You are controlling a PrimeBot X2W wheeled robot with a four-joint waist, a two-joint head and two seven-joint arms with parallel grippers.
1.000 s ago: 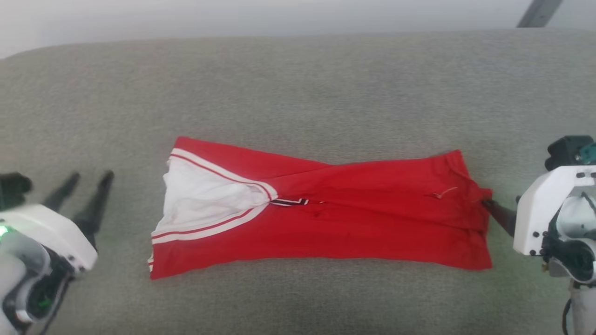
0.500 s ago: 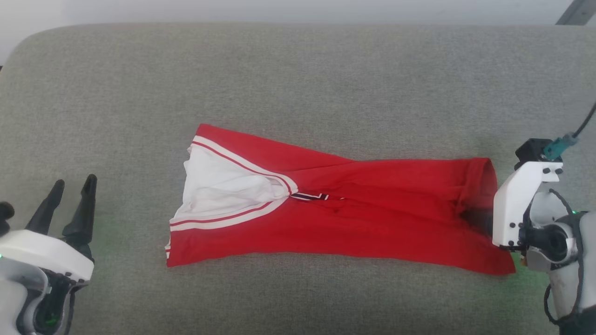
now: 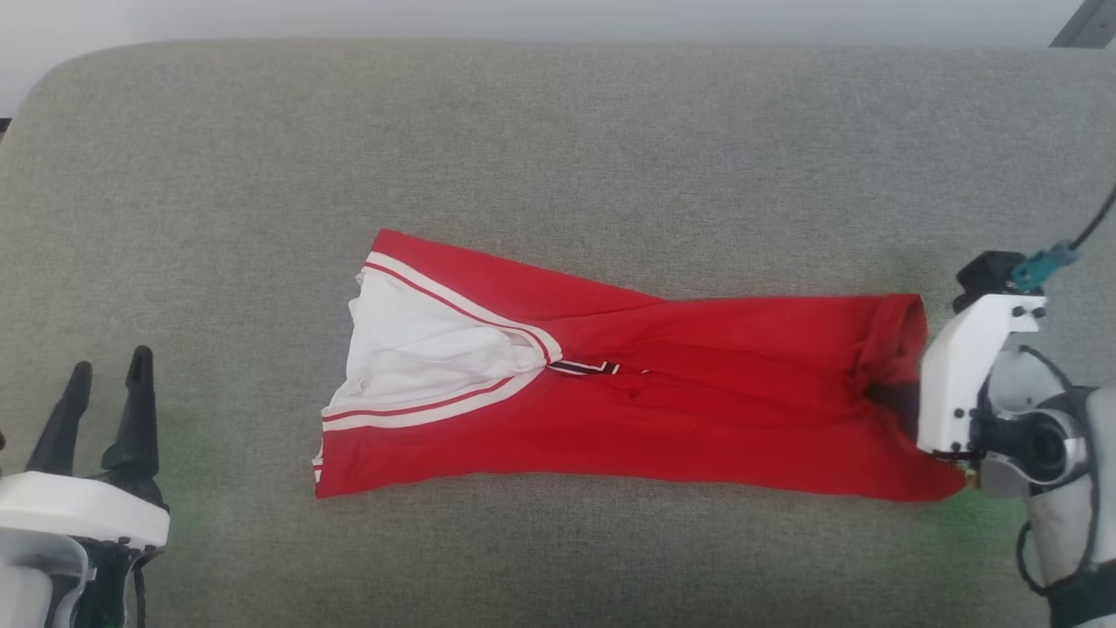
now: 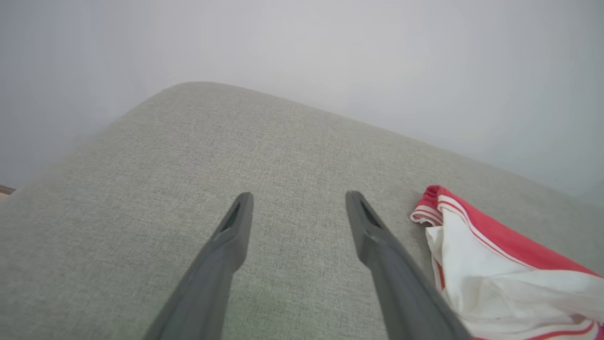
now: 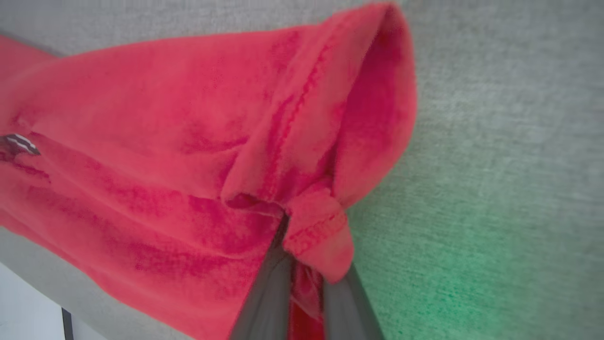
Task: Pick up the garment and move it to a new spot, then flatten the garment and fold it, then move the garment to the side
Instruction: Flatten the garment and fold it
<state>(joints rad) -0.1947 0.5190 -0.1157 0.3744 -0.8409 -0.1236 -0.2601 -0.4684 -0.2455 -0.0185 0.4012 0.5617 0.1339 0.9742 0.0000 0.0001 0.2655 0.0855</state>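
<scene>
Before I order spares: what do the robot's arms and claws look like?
The left claw and right claw each have two long, tapering dark-grey fingers. The wrist housings are white and angular; the right wrist housing shows dark screws, a teal connector and a black cable.

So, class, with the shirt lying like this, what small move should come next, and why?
Probably raise the right gripper a little: its fingers are shut on the right hem of the garment, which lies in a flat strip, while the left gripper stands open, off the cloth.
</scene>
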